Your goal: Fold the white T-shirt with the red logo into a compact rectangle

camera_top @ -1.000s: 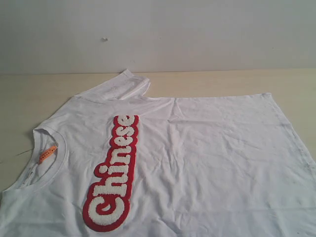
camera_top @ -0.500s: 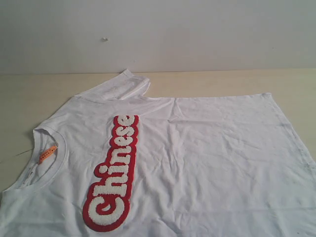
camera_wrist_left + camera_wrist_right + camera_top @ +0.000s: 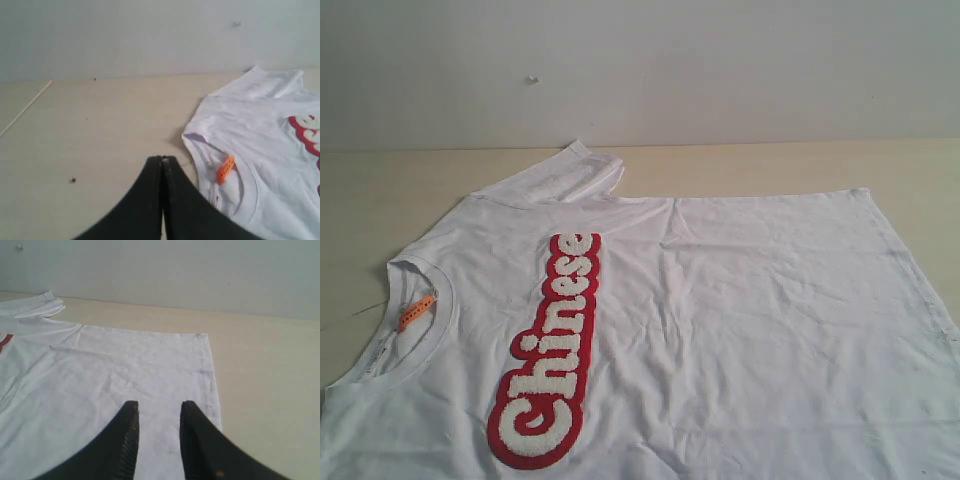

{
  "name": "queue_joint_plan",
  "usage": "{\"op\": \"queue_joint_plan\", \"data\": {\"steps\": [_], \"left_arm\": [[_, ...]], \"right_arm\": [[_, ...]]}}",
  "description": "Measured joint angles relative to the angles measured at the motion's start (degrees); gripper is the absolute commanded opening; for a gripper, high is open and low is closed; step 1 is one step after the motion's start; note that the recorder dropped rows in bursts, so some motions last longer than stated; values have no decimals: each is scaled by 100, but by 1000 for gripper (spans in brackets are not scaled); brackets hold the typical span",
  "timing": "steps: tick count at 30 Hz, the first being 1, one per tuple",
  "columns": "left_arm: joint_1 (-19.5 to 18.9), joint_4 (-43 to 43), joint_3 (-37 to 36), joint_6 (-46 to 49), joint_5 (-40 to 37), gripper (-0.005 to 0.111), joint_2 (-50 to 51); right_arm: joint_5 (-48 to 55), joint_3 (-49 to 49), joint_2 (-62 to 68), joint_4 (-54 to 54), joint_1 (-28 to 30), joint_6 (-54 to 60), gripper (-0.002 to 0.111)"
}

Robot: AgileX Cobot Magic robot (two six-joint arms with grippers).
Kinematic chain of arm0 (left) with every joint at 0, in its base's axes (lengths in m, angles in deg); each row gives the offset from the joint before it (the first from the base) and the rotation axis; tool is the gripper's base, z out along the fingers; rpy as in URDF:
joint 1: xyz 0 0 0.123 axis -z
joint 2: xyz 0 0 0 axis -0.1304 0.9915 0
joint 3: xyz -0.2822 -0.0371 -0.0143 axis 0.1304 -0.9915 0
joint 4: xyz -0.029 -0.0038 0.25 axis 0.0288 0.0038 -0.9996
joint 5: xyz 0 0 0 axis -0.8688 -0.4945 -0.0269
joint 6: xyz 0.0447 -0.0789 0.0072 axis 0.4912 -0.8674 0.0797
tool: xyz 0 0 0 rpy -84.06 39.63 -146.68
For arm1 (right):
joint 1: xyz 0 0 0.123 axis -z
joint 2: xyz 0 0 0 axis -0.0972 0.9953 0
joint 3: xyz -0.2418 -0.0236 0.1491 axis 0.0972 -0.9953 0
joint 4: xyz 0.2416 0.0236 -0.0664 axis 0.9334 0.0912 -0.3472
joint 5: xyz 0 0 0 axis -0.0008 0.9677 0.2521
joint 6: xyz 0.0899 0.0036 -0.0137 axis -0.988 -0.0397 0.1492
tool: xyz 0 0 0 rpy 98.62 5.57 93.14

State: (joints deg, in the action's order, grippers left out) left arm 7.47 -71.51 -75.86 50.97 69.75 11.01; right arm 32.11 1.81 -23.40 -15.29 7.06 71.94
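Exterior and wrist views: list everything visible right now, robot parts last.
white T-shirt: one, white, spread flat on the table, collar toward the exterior view's left
red logo: one, white letters outlined red, along the chest
neck tag: one, orange, inside the collar
table: one, pale beige, under the shirt
wall: one, grey-white, behind the table
left gripper: one, black, shut, over bare table beside the collar
right gripper: one, black, open, empty, over the shirt's hem end
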Motion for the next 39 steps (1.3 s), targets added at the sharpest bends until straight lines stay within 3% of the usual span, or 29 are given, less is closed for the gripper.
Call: {"op": "queue_joint_plan", "data": {"steps": [5, 13, 23, 34, 39], "left_arm": [[0, 0, 0, -111, 1254, 0, 0], [0, -11, 0, -214, 1630, 0, 0], [0, -11, -2, -1798, 3078, 0, 0], [0, -11, -2, -2306, 3346, 0, 0], [0, -11, -2, -2656, 3380, 0, 0]], "right_arm": [[0, 0, 0, 0, 0, 0, 30], [0, 0, 0, 0, 0, 0, 30], [0, 0, 0, 0, 0, 0, 30], [-222, 0, 0, -31, 0, 46, 30], [-999, 0, 0, 144, 0, -116, 30]]}}
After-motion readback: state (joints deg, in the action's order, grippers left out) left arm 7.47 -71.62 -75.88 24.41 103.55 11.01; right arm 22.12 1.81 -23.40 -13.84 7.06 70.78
